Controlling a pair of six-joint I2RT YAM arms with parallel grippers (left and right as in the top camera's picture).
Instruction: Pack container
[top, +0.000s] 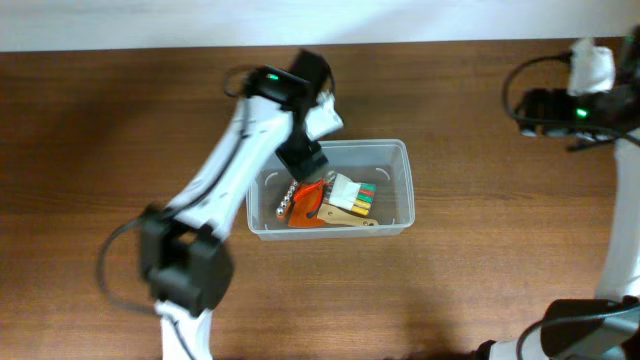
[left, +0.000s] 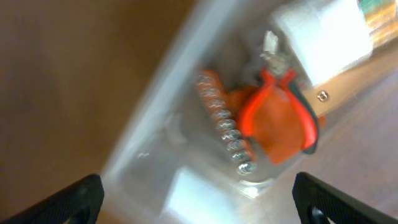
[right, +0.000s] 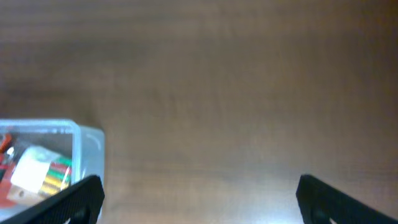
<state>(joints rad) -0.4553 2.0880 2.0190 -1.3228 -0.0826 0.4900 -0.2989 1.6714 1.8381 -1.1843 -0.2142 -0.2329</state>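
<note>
The container (top: 385, 146) is placed near the middle of the brown surface (top: 100, 150), with its long sides running left to right. Several things are seen inside it, gathered around its middle, toward the front. Red-handled pliers (left: 283, 102) are laid over an orange piece (left: 280, 134). A silver beaded chain (left: 225, 127) (or perhaps a spring; the blur prevents telling) is found just beside them, a little clear of the left wall. A white block (top: 345, 187) with coloured strips along one edge is set to the right of the pliers, touching them.

The left gripper (left: 199, 205) is positioned over the container's far left corner. Its fingers (left: 78, 199) are spread wide and nothing is gripped between them. The fingertips are not lowered below the rim.

The right gripper (right: 202, 202) is held well apart from the container, over bare surface at the right side. Its fingers (right: 329, 199) are likewise spread wide, with nothing held. Only a corner of the container is caught at the lower left of the right wrist view.
</note>
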